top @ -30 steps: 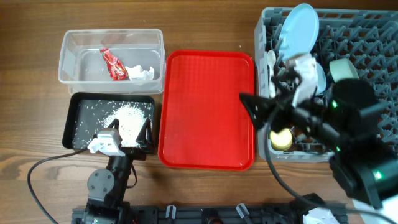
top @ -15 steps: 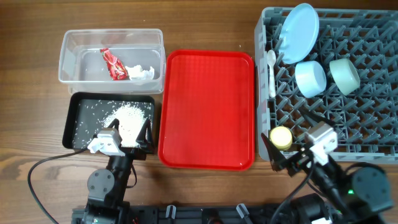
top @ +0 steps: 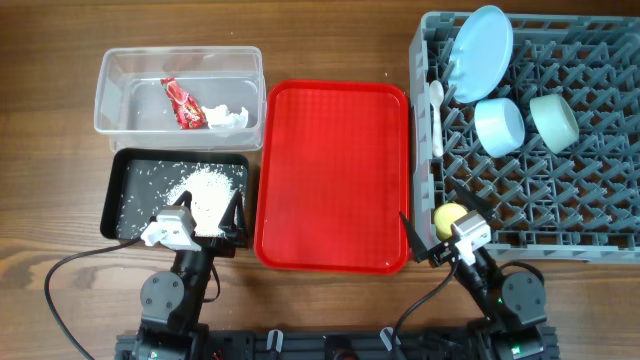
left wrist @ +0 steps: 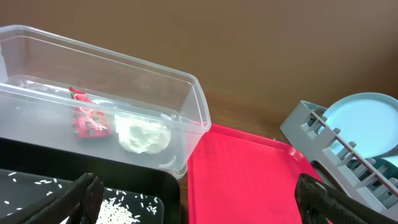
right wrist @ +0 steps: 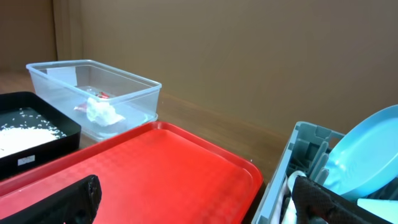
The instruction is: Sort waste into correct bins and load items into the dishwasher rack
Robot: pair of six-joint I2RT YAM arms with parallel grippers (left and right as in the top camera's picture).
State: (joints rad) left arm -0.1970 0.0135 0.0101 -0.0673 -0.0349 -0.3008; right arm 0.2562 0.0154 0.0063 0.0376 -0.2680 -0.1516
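Left gripper (left wrist: 199,196) and right gripper (right wrist: 196,199) gape empty beside the glossy rectangular red tray (top: 335,150).

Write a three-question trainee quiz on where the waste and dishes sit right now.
1. True or false: the red wrapper and the tissue lie in the clear tub.
2. The white rice is piled in: A the clear tub, B the black tray, C the red serving tray.
3. How many bowls sit in the dishwasher rack?
Key: 1 true. 2 B. 3 two, the light blue bowl and the pale green bowl.
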